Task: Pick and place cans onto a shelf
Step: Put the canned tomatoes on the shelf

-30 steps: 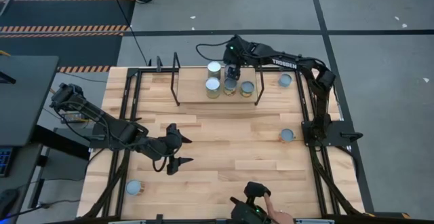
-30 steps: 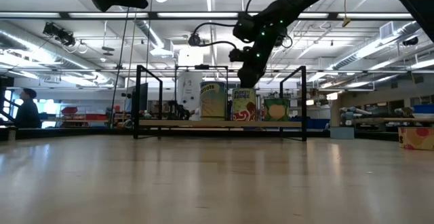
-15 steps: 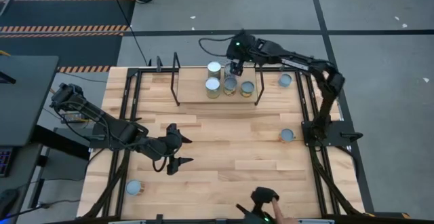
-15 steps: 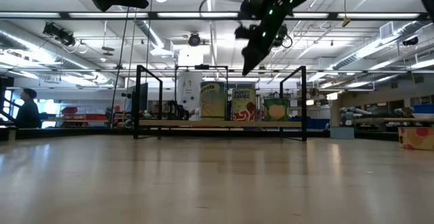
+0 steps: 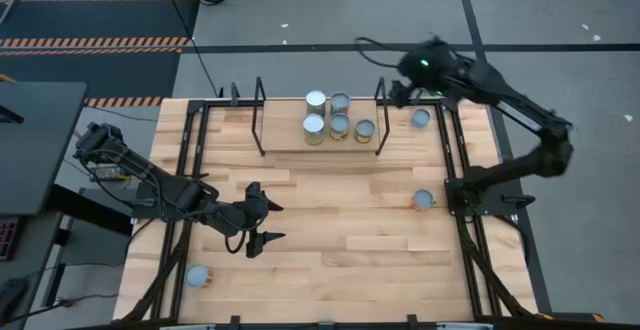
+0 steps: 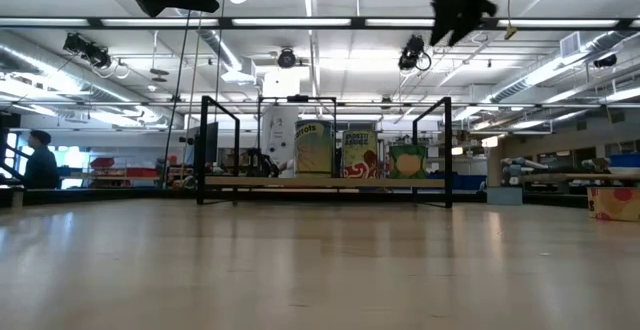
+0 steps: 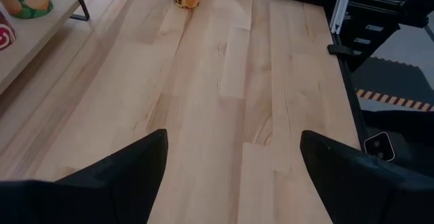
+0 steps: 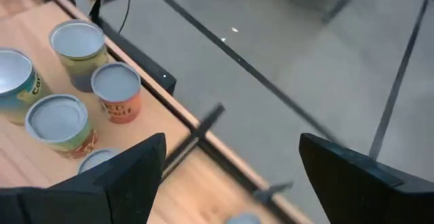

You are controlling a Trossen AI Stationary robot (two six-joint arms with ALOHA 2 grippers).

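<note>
5 cans (image 5: pixel 337 116) stand upright in a tight cluster on the shelf (image 5: pixel 285 138), silvery round tops up, yellowish and reddish labels. My right gripper (image 5: pixel 398 92) hangs empty above the shelf's far right corner, fingers wide. My left gripper (image 5: pixel 262 221) waits mid-table, fingers wide, empty.

A large industrial lab or workshop hall is indicated: long ceiling light strips (image 6: pixel 300 22), exposed ducts, hazard-striped floor tape (image 5: pixel 95 41) on grey concrete, and far workbenches where a person (image 6: pixel 40 162) is seated.
</note>
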